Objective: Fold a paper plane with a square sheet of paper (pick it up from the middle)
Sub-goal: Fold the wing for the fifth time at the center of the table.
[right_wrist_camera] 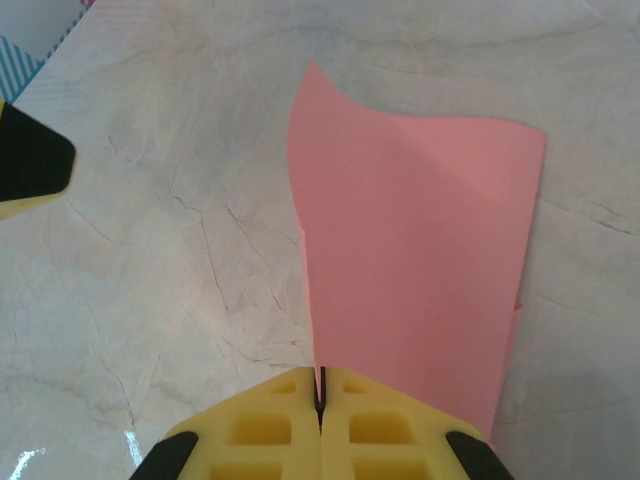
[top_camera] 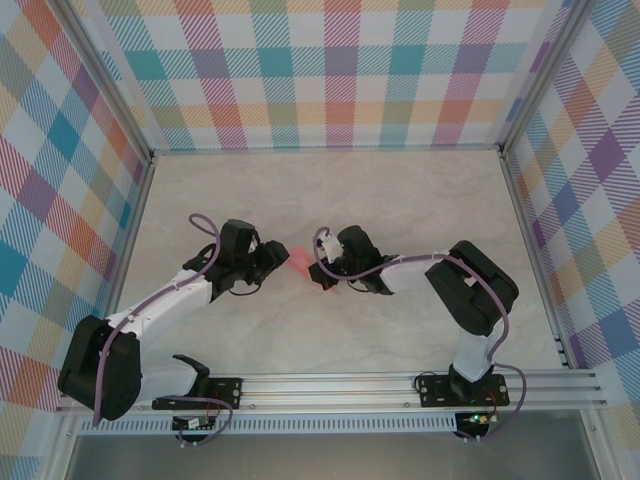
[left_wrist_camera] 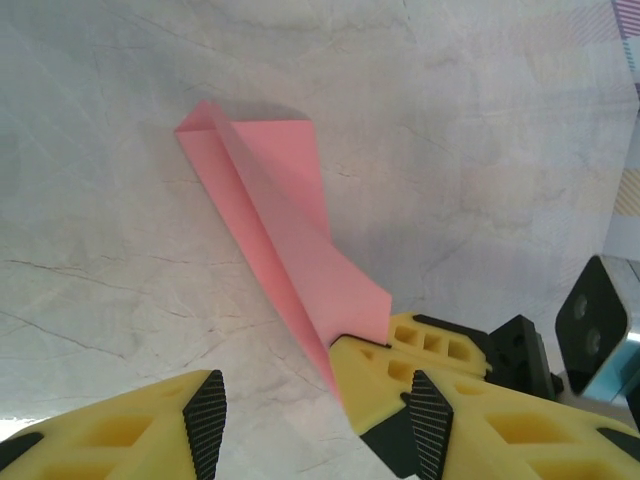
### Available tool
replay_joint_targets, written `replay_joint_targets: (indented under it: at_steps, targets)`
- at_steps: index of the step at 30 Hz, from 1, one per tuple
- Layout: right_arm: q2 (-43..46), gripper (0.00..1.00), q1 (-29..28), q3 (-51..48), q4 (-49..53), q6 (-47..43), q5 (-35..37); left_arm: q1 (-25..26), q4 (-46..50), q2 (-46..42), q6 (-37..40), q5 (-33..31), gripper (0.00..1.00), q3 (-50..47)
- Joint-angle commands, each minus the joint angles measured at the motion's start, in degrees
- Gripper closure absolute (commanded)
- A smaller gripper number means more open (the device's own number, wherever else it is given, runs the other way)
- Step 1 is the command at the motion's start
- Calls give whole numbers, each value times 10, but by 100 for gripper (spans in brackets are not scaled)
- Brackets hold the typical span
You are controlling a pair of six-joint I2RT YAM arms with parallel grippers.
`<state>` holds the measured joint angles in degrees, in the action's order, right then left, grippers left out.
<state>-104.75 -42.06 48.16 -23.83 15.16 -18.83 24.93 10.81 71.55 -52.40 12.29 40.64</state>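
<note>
**Part-folded pink sheet [right_wrist_camera: 420, 260] pinched at its crease by the right jaws, with the left jaws spread beside it.**

The pink sheet, already creased into a long, pointed wedge, is found near the middle of the bench [top_camera: 330, 190], between the two arms. One end of it is clamped by the right jaws, which are pressed together on the fold line. This is apparently done so that the layers are pinned and the crease cannot spring apart. The rest of the sheet is left free ahead of them. The left jaws are seen spread, with nothing between them, just beside the clamped end. That stance is judged to leave them ready for a loose flap to be taken and folded over.
</note>
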Motion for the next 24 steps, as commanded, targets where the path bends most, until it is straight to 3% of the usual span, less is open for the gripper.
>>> replay_joint_targets:
  at_steps: [1,24]
  targets:
    - [-20,100,13,12,8,46,-54,-8,-6,1,15,-9,46,-14]
    - [-83,100,80,15,-60,202,-159,-8,-103,61,46,35,46,-36]
